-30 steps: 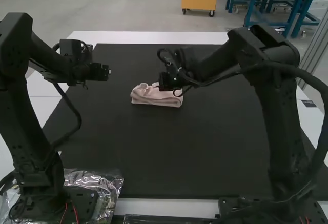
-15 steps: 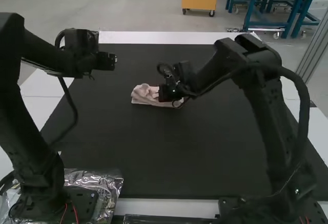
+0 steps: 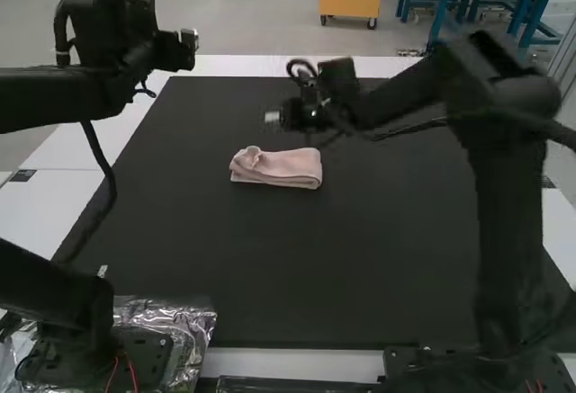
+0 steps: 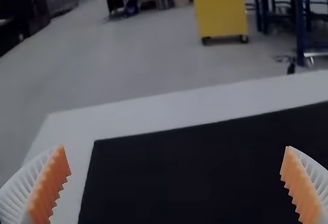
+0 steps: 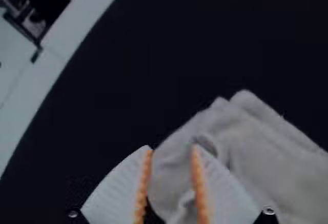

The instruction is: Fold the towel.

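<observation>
The black mat [image 3: 297,258] carries the pink towel [image 3: 286,168] near its middle, folded compactly, one end rumpled. Just beyond, the right gripper [image 5: 171,149] has lifted off it, fingers slightly parted and, as far as blur permits, empty. The left gripper [image 4: 176,149] has risen away, fingers wide, holding nothing. Folding is judged practically complete.

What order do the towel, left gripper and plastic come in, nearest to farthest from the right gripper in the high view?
From the right gripper:
1. Towel: on the mat, just toward the arms' bases.
2. Left gripper: raised, off to the left.
3. Plastic: at the left arm's base.
</observation>
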Motion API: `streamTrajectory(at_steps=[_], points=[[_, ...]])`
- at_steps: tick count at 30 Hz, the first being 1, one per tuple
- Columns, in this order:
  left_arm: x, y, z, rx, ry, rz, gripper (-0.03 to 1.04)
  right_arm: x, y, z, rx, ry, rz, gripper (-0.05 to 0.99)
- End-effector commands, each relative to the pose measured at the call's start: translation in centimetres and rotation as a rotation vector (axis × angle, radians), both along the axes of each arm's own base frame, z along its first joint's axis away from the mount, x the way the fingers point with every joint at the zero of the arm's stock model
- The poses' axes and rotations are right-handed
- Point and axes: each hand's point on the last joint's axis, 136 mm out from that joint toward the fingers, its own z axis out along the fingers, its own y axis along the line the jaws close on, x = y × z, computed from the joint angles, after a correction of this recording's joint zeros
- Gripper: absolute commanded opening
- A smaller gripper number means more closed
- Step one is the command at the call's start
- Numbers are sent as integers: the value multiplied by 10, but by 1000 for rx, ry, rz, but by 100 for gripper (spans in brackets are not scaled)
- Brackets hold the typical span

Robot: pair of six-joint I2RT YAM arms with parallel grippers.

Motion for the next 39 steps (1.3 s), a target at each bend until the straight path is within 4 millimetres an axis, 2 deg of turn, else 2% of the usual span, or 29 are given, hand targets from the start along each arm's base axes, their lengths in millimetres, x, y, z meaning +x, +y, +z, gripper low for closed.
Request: streamTrajectory(at_steps=[1,2,4,7,11,18,22,26,32,35,36,39], points=[[-28,8,60,26,-146,39,97,1,-30,114,89,-178,-86,60],[-37,8,70,25,-173,38,97,-3,-40,133,91,-218,-112,76],[-56,10,89,31,-229,38,97,-16,-62,171,113,-287,-153,91],[-84,14,108,39,-298,38,97,-39,-101,220,162,-381,-213,91],[-108,19,115,43,-328,38,97,-74,-158,266,208,-492,-312,91],[-155,24,139,46,-413,29,97,-165,-240,337,306,-724,-450,91],[-186,27,150,45,-475,29,97,-223,-274,355,355,-808,-509,91],[-226,30,156,14,-563,18,97,-287,-296,364,395,-915,-552,91],[-297,32,151,-13,-728,12,97,-363,-309,362,452,-1037,-587,91],[-333,33,149,-15,-818,13,97,-390,-312,364,465,-1098,-597,91],[-340,33,148,-16,-830,13,97,-398,-312,364,469,-1116,-599,91],[-336,34,146,-61,-778,0,97,-416,-315,367,477,-1164,-618,91]])
